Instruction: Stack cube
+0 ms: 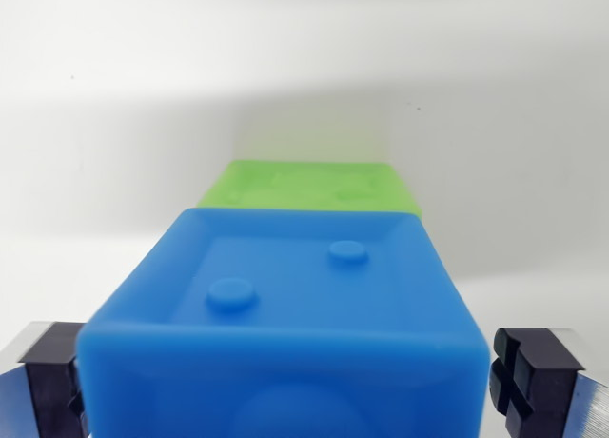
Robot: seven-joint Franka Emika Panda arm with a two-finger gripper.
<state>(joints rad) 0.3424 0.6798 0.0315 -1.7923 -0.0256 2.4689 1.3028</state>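
Observation:
A blue cube (pixel 285 305) with two round studs on its top fills the lower middle of the wrist view. My gripper (pixel 290 386) is open around it, with the black pads (pixel 55 376) beside its left and right sides. A green cube (pixel 309 186) shows just beyond the blue one's far edge, farther from the camera and roughly in line with it. Most of the green cube is hidden by the blue one. I cannot tell whether the blue cube touches the green cube or stands apart from it.
A plain white surface (pixel 114 124) lies all around the cubes. A soft shadow falls on it behind the green cube.

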